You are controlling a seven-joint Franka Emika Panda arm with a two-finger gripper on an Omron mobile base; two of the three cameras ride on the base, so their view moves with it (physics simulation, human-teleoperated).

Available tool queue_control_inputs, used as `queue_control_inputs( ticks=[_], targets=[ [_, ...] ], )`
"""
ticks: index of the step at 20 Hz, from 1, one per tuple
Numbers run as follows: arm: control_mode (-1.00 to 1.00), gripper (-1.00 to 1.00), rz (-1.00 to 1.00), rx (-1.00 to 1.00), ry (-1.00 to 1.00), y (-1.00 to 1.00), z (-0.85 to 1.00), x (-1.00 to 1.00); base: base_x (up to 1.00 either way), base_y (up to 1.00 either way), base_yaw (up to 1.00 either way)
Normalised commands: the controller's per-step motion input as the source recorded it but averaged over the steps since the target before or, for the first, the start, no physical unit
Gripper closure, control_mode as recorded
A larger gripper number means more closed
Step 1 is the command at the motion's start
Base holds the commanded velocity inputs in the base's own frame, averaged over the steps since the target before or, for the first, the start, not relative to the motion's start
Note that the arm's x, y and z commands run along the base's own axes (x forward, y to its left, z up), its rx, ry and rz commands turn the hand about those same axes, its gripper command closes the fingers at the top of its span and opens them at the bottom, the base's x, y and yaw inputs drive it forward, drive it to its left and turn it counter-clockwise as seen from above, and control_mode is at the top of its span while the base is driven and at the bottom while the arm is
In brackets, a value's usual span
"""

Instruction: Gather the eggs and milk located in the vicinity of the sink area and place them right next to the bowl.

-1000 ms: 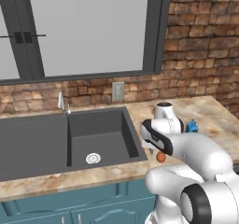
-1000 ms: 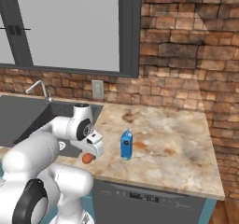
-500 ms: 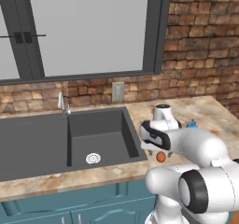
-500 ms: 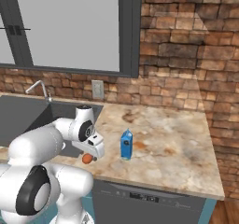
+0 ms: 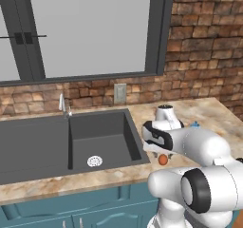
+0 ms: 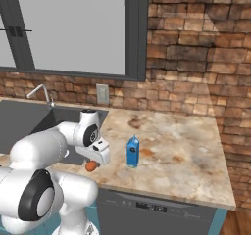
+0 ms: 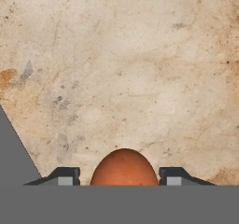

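While the gripper [image 7: 123, 181] brackets the orange-brown egg [image 7: 123, 167] at the frame's bottom, whether it grips I cannot tell. Judging by the milk [image 6: 132, 152] standing mid-tabletop [image 6: 181, 155], gathering has barely begun.

White arm [image 5: 199, 148] rises lower right, reaching left over the tabletop [image 5: 142, 112]. Orange-brown egg [image 5: 163, 159] sits right under the hand, jaws hidden so grip unclear. Blue milk carton top [image 5: 194, 125] peeks out behind the arm. Dark sink basin [image 5: 71, 139] on left, round drain [image 5: 95, 161], thin tap [image 5: 63, 105]. Brick wall, window above.
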Motion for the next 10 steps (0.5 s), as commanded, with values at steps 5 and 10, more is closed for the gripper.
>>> queue_control_inputs(
  ticks=[5,10],
  targets=[
    [-1.0,1.0,0.0,0.0,0.0,0.0,0.0,-0.3,0.0,0.0,0.0],
    [-1.0,1.0,-0.01,0.0,0.0,0.0,0.0,-0.11,0.0,0.0,0.0]
  ],
)
